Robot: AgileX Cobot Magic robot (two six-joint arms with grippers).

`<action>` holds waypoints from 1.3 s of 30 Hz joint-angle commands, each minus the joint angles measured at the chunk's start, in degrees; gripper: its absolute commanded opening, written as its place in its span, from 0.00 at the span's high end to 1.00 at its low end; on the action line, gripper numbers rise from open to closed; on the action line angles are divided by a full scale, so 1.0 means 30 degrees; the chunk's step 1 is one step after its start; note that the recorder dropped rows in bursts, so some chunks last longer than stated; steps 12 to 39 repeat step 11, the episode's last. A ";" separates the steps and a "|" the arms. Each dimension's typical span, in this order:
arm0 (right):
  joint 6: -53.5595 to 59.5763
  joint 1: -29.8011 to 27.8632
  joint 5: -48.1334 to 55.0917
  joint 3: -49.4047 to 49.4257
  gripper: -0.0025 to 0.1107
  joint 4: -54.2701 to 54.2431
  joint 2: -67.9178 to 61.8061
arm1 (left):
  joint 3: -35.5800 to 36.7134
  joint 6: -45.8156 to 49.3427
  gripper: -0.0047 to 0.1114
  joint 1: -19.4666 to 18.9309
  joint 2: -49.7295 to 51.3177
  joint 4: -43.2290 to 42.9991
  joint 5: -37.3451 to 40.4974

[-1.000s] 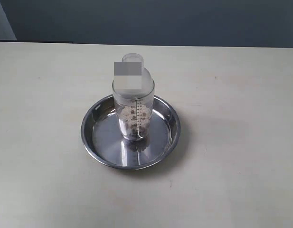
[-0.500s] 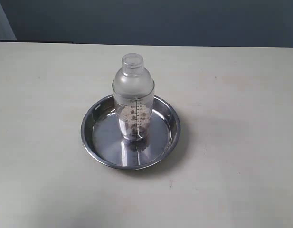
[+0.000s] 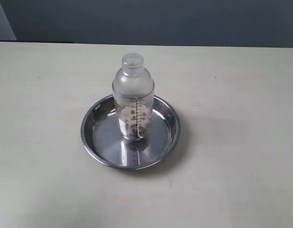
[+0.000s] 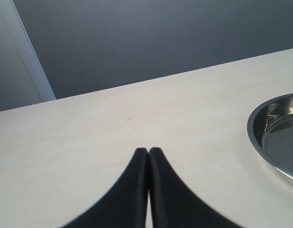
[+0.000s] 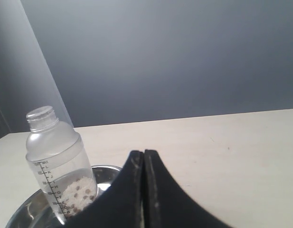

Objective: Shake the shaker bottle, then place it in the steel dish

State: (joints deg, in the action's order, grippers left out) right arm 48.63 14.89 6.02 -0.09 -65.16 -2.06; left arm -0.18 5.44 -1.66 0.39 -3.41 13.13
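Observation:
The shaker bottle stands upright in the middle of the steel dish on the table; its frosted dome and round cap are on top, and brown and pale granules lie in its lower part. The right wrist view shows the shaker bottle standing in the steel dish, well clear of my right gripper, which is shut on nothing. My left gripper is shut and empty over bare table, with an edge of the steel dish off to one side. Neither gripper appears in the exterior view.
The cream table stretches all round the dish, and a dark grey wall stands behind its far edge. A pale wall strip shows at the far corner in the left wrist view.

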 commanded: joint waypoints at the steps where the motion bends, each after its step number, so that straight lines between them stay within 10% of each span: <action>1: 0.0068 -0.0013 -0.0200 0.0031 0.99 0.0065 0.0071 | 0.0059 -0.0134 0.96 0.0020 -0.0131 -0.0243 0.0038; 39: 0.0068 -0.0013 -0.0200 0.0031 0.99 0.0065 0.0071 | 0.0059 -0.0170 0.96 0.0020 -0.0131 -0.0327 0.0118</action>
